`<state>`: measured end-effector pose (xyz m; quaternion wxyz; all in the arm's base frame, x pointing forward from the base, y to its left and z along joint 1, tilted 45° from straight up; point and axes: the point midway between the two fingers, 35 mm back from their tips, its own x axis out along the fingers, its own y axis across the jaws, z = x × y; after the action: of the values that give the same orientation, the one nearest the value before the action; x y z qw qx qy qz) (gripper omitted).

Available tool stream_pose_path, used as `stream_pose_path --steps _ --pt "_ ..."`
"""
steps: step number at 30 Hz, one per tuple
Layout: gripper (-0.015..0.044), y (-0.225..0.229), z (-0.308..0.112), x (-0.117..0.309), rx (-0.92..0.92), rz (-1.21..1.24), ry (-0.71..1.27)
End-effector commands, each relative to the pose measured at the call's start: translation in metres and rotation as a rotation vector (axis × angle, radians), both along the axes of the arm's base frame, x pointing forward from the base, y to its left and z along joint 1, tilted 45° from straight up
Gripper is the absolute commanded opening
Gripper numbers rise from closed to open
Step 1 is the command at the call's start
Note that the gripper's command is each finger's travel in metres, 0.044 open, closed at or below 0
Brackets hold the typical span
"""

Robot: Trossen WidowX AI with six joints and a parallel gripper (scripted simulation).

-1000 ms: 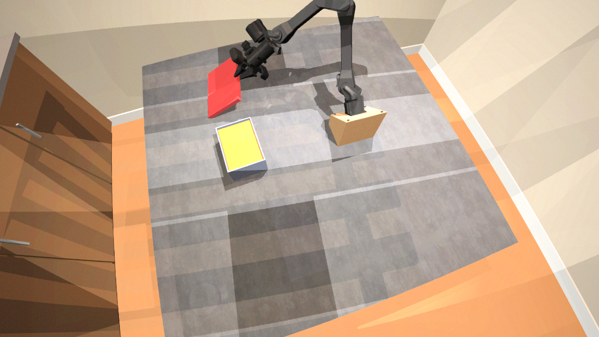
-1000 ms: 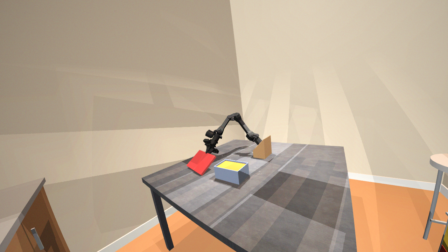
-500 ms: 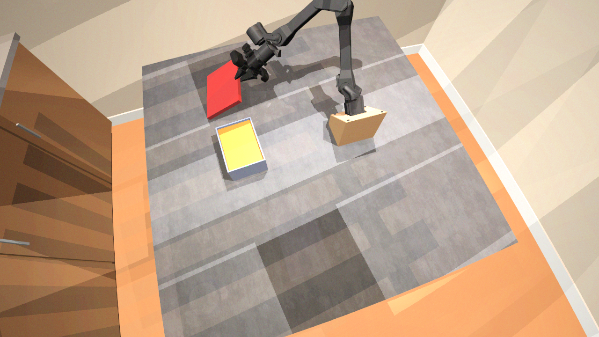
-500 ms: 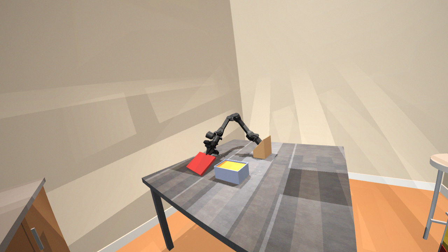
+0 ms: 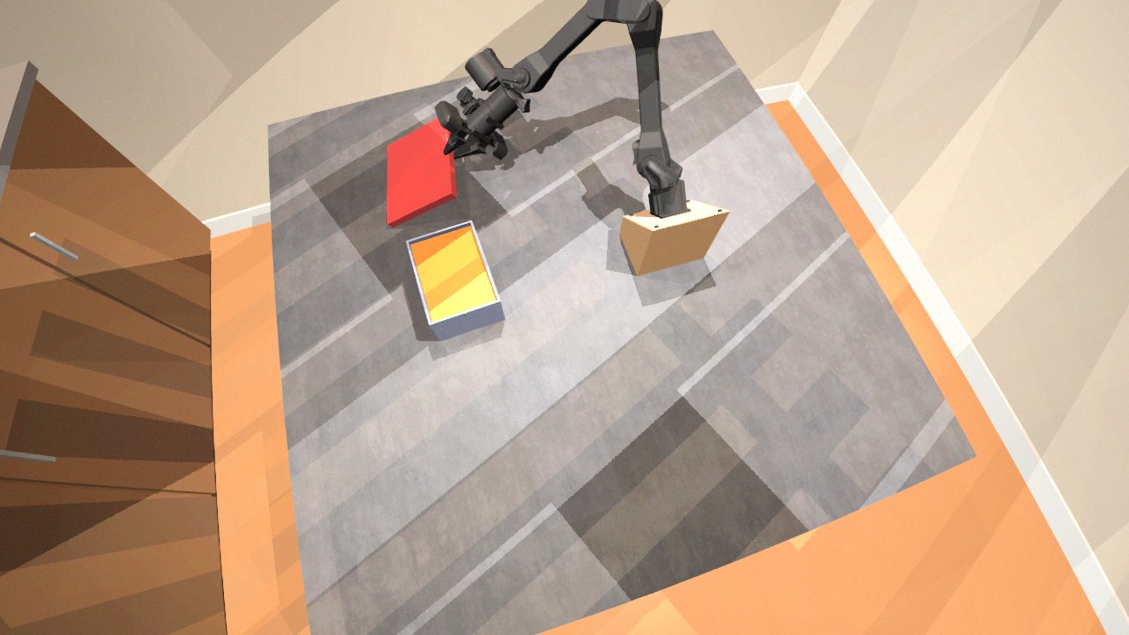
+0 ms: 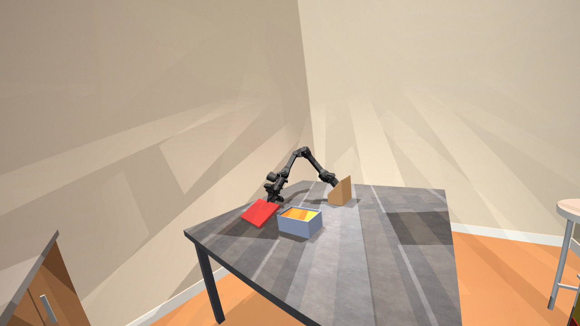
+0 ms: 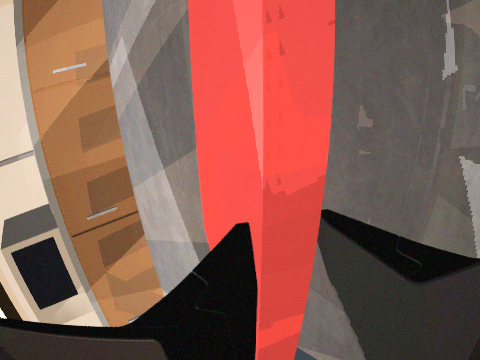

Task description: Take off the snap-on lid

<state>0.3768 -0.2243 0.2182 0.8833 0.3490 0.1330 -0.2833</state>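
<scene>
The red lid [image 5: 420,177] [image 6: 260,213] [image 7: 295,125] is off the box and tilted, its edge at the gripper raised and its far edge low, near the table [image 5: 536,378] [image 6: 332,275]. Whether the low edge touches the table I cannot tell. My gripper [image 5: 452,151] [image 6: 270,200] [image 7: 283,229] is shut on the lid's raised edge; in the wrist view the red edge runs between the two black fingers. The blue-grey storage box [image 5: 469,322] [image 6: 293,226] stands upright and open, with yellow-orange inside, beside the lid.
The arm's wooden base block [image 5: 678,241] [image 6: 340,194] stands on the table, to the right of the box. A wooden cabinet [image 5: 118,316] [image 7: 75,125] stands beyond the table's left side. A stool [image 6: 567,210] is at the far right in the exterior view.
</scene>
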Motion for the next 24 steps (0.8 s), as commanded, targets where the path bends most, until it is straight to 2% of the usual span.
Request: stream_pose_path --steps 1,15,16,24 --pt "0.0000 -0.008 -0.016 -0.003 0.007 -0.019 0.035" --pt "0.0000 -0.015 -0.023 -0.003 0.006 -0.019 0.036" --pt "0.0026 -0.009 -0.011 0.000 0.004 -0.006 0.015" --pt "0.0236 -0.009 -0.008 0.000 0.007 -0.019 0.035"
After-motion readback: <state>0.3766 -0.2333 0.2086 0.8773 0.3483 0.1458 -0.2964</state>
